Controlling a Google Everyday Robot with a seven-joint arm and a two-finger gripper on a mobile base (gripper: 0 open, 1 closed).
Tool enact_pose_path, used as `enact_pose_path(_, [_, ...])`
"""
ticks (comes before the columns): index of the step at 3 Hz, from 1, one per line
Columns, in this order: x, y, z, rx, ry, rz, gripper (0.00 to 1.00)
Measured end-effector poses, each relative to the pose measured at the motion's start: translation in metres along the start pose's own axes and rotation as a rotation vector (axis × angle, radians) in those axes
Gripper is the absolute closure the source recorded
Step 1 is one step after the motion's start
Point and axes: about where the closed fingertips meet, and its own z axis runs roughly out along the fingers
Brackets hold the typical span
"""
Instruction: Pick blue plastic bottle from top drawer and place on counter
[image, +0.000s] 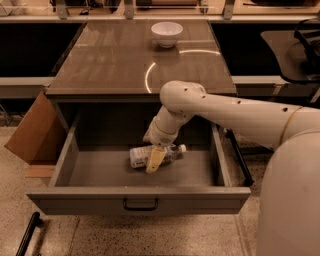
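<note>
A white bowl (166, 33) stands upright at the far side of the view, a little right of the middle. On the left, a brown cardboard box (31, 131) sits on the speckled floor (165, 239), just beside the grey cabinet (64, 116). A black bar (27, 235) lies on the floor in the lower left corner. At the far right stands a dark chair (306, 47). The gripper (155, 159) is in the middle of the view, well in front of the bowl.

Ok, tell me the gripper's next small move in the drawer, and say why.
Probably ease the gripper straight down a touch: it hangs inside the open top drawer, over the middle of the blue plastic bottle, which lies on its side on the drawer floor, not yet lifted.
</note>
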Motion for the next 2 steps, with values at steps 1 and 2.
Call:
enact_pose_path(1, [-0.002,0.000,0.015,-0.020,-0.004,-0.008,0.49])
enact_pose_path(2, [0.000,0.000,-0.003,0.030,-0.014,-0.010,0.72])
